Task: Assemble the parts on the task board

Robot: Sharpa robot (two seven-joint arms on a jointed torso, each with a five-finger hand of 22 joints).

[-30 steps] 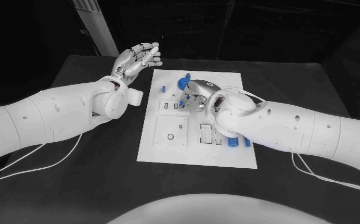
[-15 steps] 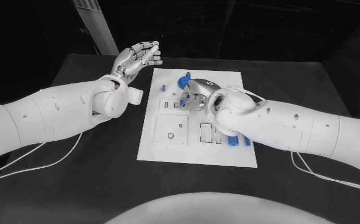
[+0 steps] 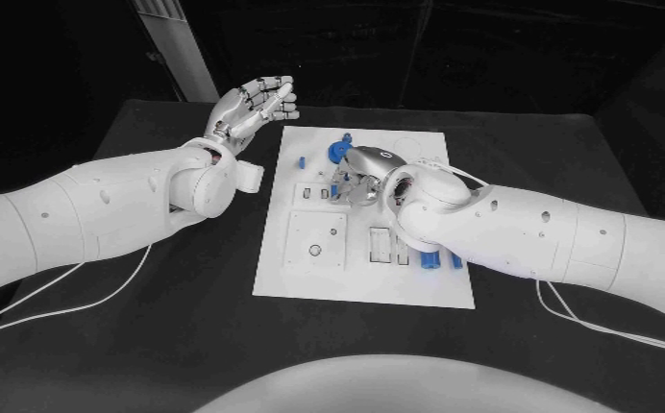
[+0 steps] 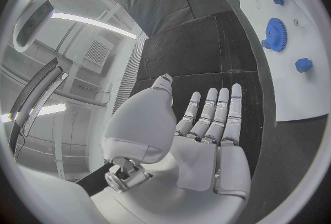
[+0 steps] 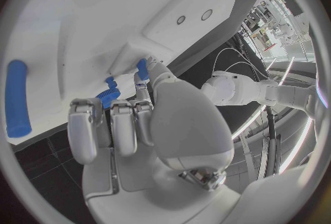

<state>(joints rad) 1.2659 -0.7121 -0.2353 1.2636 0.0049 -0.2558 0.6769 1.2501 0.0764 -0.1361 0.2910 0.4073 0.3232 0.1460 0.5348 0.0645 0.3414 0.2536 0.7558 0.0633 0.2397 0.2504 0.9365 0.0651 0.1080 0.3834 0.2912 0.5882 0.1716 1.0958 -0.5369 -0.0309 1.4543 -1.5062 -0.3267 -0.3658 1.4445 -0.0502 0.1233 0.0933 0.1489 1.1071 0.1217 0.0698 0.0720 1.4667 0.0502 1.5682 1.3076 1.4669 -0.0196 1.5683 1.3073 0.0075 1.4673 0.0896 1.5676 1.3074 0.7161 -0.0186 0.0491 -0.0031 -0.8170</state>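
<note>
i see the task board (image 3: 363,283) as a white plate lying flat in the middle of the black table (image 3: 166,336), with shallow slots and recesses cut into it. a blue gear (image 3: 334,152) stands near its far edge, and in the left wrist view it reads as a toothed blue wheel (image 4: 275,33) with a small blue knob (image 4: 303,64) beside it. more blue parts (image 3: 441,261) lie in slots by my right forearm, and a long blue rod (image 5: 17,98) lies flat on the board in the right wrist view.

my right hand (image 3: 366,171) is down on the board's middle, fingers (image 5: 113,124) curled in together, and their tips are against a small blue part (image 5: 141,68); i cannot tell whether it is actually pinched or only touched.

my left hand (image 3: 250,110) is raised just beside the board's far left corner, palm open, fingers (image 4: 214,113) straight and slightly spread, holding nothing and touching nothing.
</note>
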